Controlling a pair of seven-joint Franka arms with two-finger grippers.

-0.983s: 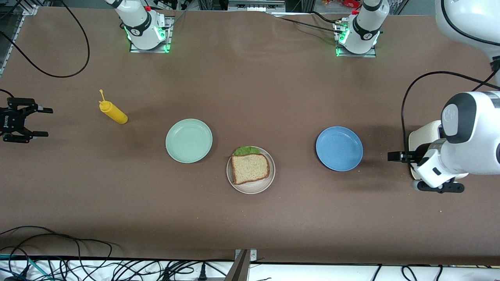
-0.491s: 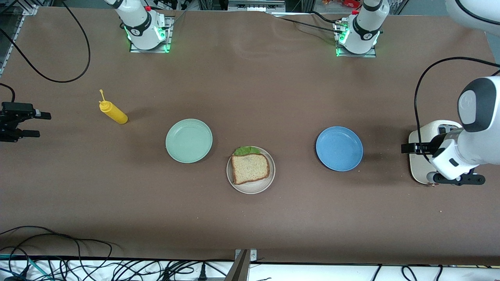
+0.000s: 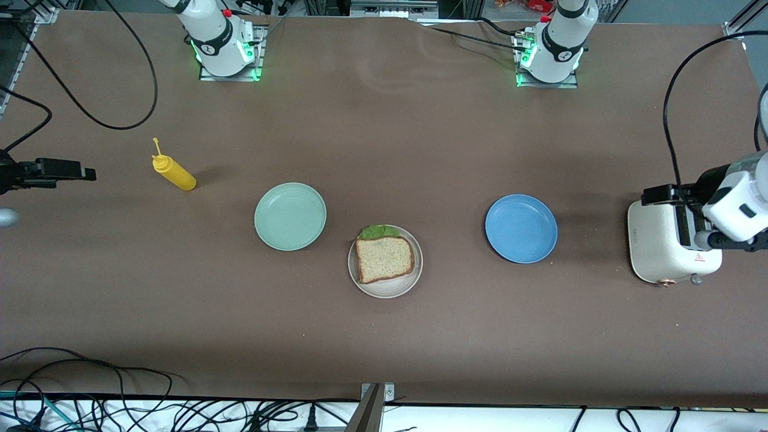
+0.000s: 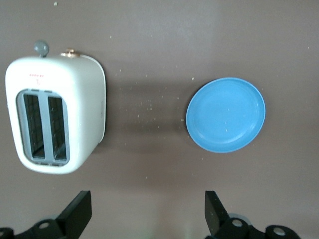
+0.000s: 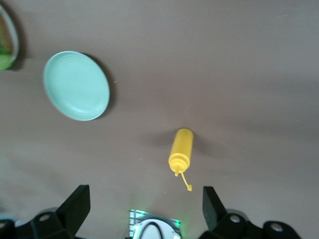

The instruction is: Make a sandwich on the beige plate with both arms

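Observation:
The sandwich (image 3: 384, 258) lies on the beige plate (image 3: 386, 289) in the middle of the table: a speckled bread slice on top, a green lettuce leaf (image 3: 378, 231) sticking out at its farther edge. The lower slice is hidden. An edge of the plate shows in the right wrist view (image 5: 9, 40). My left gripper (image 3: 662, 194) hangs open and empty over the toaster at the left arm's end; in its wrist view (image 4: 147, 215) the jaws stand wide apart. My right gripper (image 3: 63, 170) hangs open and empty at the right arm's end, seen also in its wrist view (image 5: 144, 209).
A white toaster (image 3: 667, 251) (image 4: 52, 117) stands at the left arm's end, a blue plate (image 3: 521, 228) (image 4: 226, 114) beside it. A mint-green plate (image 3: 290, 216) (image 5: 76, 85) lies beside the beige plate. A yellow squeeze bottle (image 3: 174, 174) (image 5: 181, 149) lies toward the right arm's end.
The left arm has risen and drawn back toward its end, uncovering the toaster; its gripper now hangs over it. The right gripper has turned and shifted slightly. The sandwich has not moved.

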